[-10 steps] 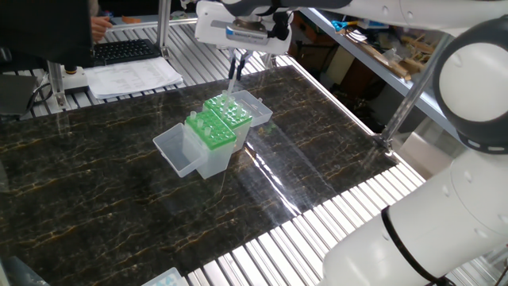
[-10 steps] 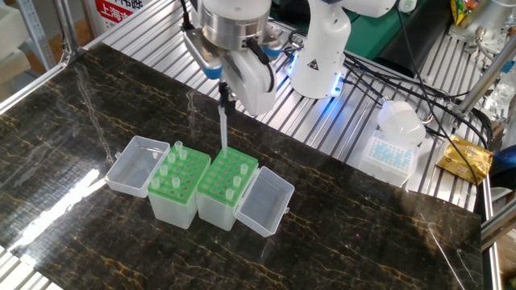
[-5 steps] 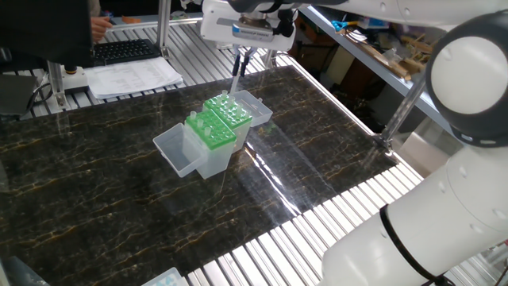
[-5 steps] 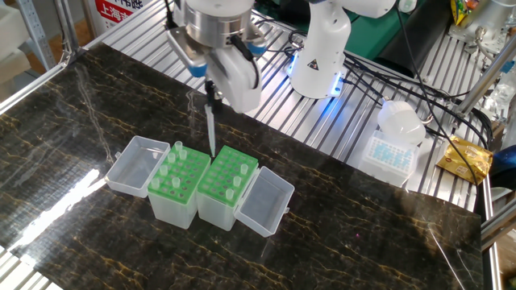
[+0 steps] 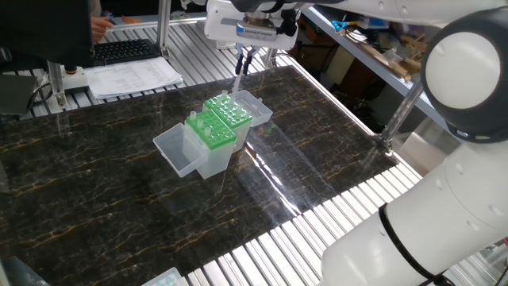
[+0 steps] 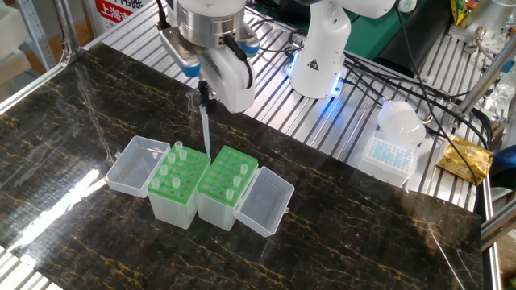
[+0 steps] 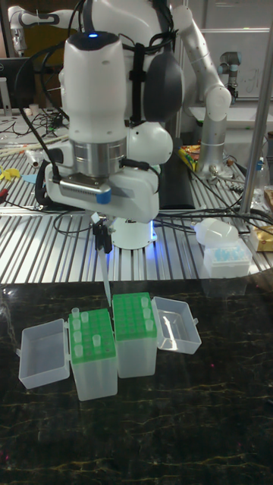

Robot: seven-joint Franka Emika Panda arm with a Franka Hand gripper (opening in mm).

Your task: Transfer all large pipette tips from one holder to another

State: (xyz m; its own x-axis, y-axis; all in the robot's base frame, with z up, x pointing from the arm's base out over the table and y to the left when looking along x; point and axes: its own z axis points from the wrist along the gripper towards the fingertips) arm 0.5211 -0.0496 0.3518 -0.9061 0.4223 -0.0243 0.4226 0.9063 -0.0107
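Tall fixed view: gripper hangs above the two tip boxes w/ fingers pinched on the collar of one large pipette tip. Tip is near-vertical, point down, its end above the gap between the boxes and clear of both.

Other fixed view: same tip hangs from gripper, lower end just over the inner edge of left box. Left box's green rack plate carries several more tips, collars sticking up; most sit along the rows twd the open lid. Right box is touching the left one; at least a couple of pale tips show in its rack, exact count can't be told at this res. Its lid lies flat open on the far side.

One fixed view: gripper w/ held tip sits above the box pair, which is roughly mid worktop on the dark marbled surface. Tips stand up from the nearer rack.

Off the dark top, on the slatted metal: a white base w/ blue light, plus a small box of blue-ish tips w/ a cloudy lid.
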